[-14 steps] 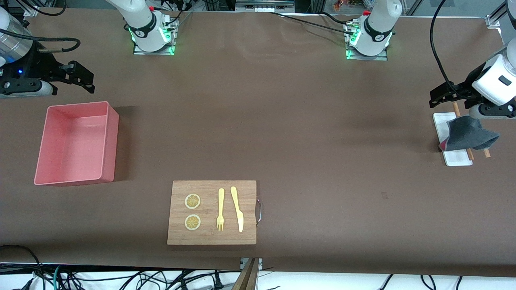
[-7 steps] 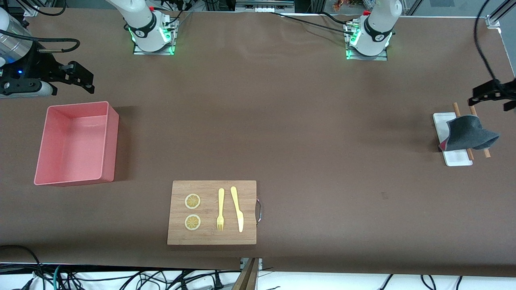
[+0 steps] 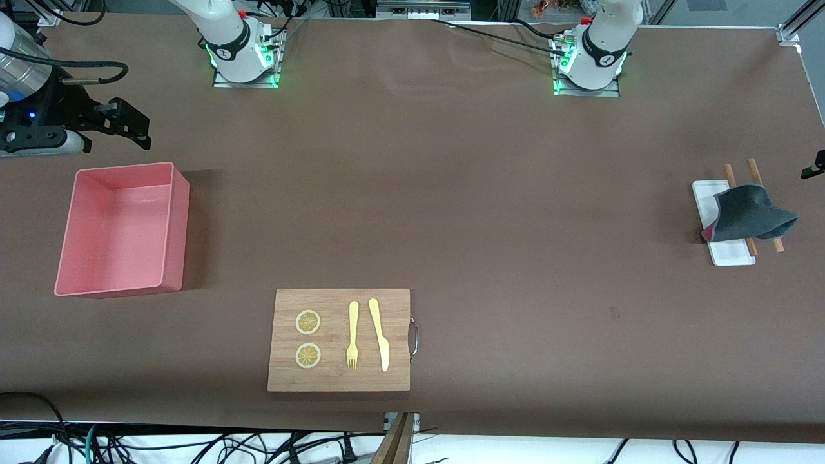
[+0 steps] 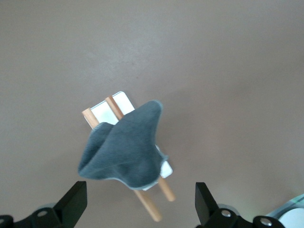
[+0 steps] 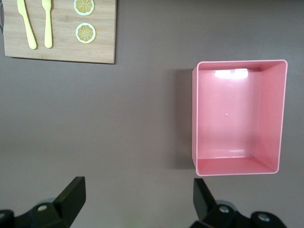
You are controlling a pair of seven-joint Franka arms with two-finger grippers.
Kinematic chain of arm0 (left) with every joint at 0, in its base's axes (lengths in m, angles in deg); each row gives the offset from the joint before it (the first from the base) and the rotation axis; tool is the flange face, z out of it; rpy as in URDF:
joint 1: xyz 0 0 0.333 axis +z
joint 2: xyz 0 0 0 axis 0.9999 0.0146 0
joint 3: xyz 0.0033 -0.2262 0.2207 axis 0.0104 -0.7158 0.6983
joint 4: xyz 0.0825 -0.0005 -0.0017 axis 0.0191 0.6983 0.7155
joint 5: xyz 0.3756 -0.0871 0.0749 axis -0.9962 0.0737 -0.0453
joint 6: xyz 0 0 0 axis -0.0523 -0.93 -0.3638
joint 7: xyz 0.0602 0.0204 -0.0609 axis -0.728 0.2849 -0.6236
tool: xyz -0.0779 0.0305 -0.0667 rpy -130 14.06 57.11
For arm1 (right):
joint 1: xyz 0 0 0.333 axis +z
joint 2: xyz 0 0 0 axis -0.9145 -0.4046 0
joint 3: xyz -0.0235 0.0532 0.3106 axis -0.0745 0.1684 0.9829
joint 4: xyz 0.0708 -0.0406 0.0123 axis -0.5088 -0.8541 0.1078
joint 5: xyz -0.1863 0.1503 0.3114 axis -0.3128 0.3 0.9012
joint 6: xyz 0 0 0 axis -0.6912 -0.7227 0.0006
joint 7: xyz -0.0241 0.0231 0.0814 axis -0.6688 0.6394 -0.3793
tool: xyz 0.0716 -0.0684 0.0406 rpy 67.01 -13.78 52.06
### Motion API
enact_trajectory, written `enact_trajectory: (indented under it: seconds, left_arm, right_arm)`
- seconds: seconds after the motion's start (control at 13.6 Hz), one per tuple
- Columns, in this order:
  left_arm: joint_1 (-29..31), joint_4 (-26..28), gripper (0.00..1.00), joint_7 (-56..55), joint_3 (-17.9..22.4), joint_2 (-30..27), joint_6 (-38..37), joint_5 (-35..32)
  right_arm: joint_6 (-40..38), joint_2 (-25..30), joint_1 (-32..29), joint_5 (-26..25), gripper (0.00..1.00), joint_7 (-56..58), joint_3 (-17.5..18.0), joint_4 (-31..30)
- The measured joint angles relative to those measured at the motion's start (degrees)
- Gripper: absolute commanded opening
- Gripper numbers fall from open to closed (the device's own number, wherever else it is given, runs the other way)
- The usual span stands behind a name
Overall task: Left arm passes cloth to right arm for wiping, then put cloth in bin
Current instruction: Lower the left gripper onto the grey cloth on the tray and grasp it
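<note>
While the cloth (image 3: 747, 221) lies ungrasped on the white tray (image 3: 709, 193), I log: left gripper (image 4: 140, 209) above it, right gripper (image 3: 122, 125) near bin (image 3: 177, 222), both spread, empty; handover, wiping, binning remain.

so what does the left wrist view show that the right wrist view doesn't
Only the left wrist view shows the cloth, draped over two wooden sticks and a small white tray, with the open left gripper above it. Only the right wrist view shows the empty pink bin and the wooden board with a knife, fork and two lemon slices, under the open right gripper. Both show the brown table.
</note>
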Motion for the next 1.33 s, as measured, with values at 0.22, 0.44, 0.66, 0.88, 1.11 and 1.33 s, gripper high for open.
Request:
enact_trajectory:
  seconds: [0.22, 0.44, 0.66, 0.88, 1.11, 1.33]
  left_arm:
    - [5.8, 0.0, 1.00, 17.2, 0.0, 6.0, 3.8, 5.5]
    - [9.2, -0.1, 1.00, 34.1, 0.0, 11.6, 7.5, 10.4]
    - [9.6, -3.3, 1.00, 47.3, -0.2, 16.9, 9.5, 11.4]
    - [10.3, -7.1, 0.73, 51.0, -0.2, 21.8, 9.5, 11.5]
    - [11.4, -7.7, 0.00, 51.7, -0.3, 23.3, 9.4, 11.7]
    - [11.4, -8.1, 0.00, 51.7, -0.3, 23.3, 9.0, 11.7]
  right_arm:
    - [0.0, 0.0, -0.1, 0.0, 1.00, 0.0, -0.2, 0.0]
    - [0.0, -0.1, -0.2, 0.0, 1.00, 0.0, -0.2, 0.0]
    - [0.0, -0.1, -0.2, 0.0, 1.00, 0.0, -0.2, 0.0]
    - [0.0, -0.1, -0.2, 0.0, 1.00, 0.0, -0.2, 0.0]
    - [0.0, -0.1, -0.2, 0.0, 1.00, 0.0, -0.2, 0.0]
    - [0.0, -0.1, -0.3, 0.0, 1.00, 0.0, -0.2, 0.0]
